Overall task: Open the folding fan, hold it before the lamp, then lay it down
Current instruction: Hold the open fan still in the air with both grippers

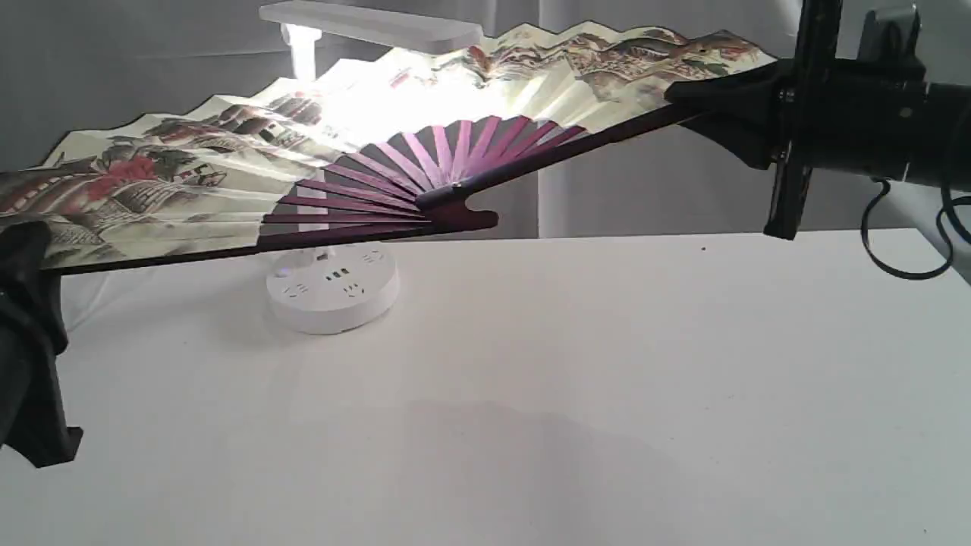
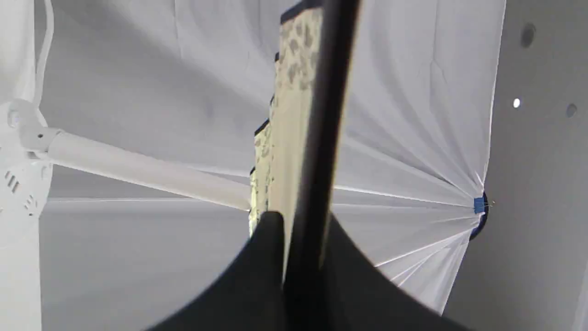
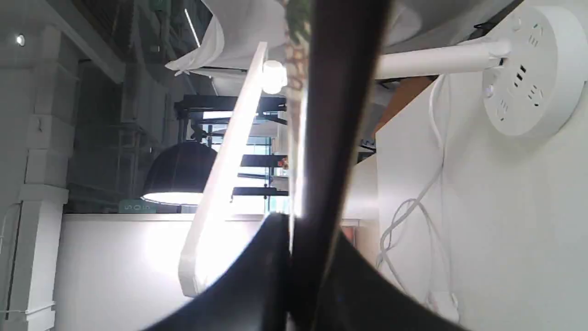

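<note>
Left fingers [image 1: 23, 262], black and closest to the lens at 8 o'clock of the exterior view, are clenched on the fan [image 1: 190, 178] at the outer end of its left guard [image 1: 152, 258]; in the left wrist view that dark guard is seen pinched between them, with cream pleats beside it. Right fingers [image 1: 721, 98], at 2 o'clock, are likewise clamped on the outer end of the right guard [image 1: 607, 133], and in the right wrist view the guard is shown squeezed between them. The fan is held fully spread in the air, clear of the counter [image 1: 607, 379], and is tilted so that its right end is carried higher than its left. From the pivot [image 1: 455, 212] near the middle of the view, one guard is run out toward 9 o'clock and the other toward 2 o'clock, with maroon ribs [image 1: 461, 152] fanned between them. The lamp [image 1: 349, 299] is stood on the counter behind the fan, at about 10 o'clock from the counter's middle; its stem [image 1: 302, 53] is largely hidden by the ribs and leaf, its head [image 1: 372, 23] is seen above the fan's top edge at 11 o'clock, and a bright glow is shown through the paper just below it. A white cord [image 3: 413, 216] is seen draped near the base [image 3: 537, 69] in the right wrist view.
</note>
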Controlling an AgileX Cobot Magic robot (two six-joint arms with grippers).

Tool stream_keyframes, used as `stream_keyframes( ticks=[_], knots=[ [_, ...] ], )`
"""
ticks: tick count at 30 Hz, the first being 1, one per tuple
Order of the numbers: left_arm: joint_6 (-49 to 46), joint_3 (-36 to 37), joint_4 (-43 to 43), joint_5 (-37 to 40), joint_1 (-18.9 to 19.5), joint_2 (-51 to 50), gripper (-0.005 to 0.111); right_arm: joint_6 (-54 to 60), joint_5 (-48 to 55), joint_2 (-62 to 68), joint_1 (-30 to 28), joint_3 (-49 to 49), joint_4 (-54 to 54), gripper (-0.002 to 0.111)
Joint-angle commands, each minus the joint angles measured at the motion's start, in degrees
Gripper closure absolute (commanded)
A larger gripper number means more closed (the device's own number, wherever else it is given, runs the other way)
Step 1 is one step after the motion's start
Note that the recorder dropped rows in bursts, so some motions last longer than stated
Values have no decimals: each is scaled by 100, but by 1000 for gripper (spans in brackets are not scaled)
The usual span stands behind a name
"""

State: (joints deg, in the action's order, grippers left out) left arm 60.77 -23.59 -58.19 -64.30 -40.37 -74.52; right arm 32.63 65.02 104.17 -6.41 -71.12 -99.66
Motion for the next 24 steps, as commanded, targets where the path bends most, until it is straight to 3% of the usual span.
stream_keyframes(
  ticks=[1,24],
  knots=[
    [234,12,-362,-566,93,124,107,179,-336,-40,-91,-1,39,108],
    [395,12,-251,-566,93,124,107,161,-300,-40,-91,-1,179,108]
  ],
)
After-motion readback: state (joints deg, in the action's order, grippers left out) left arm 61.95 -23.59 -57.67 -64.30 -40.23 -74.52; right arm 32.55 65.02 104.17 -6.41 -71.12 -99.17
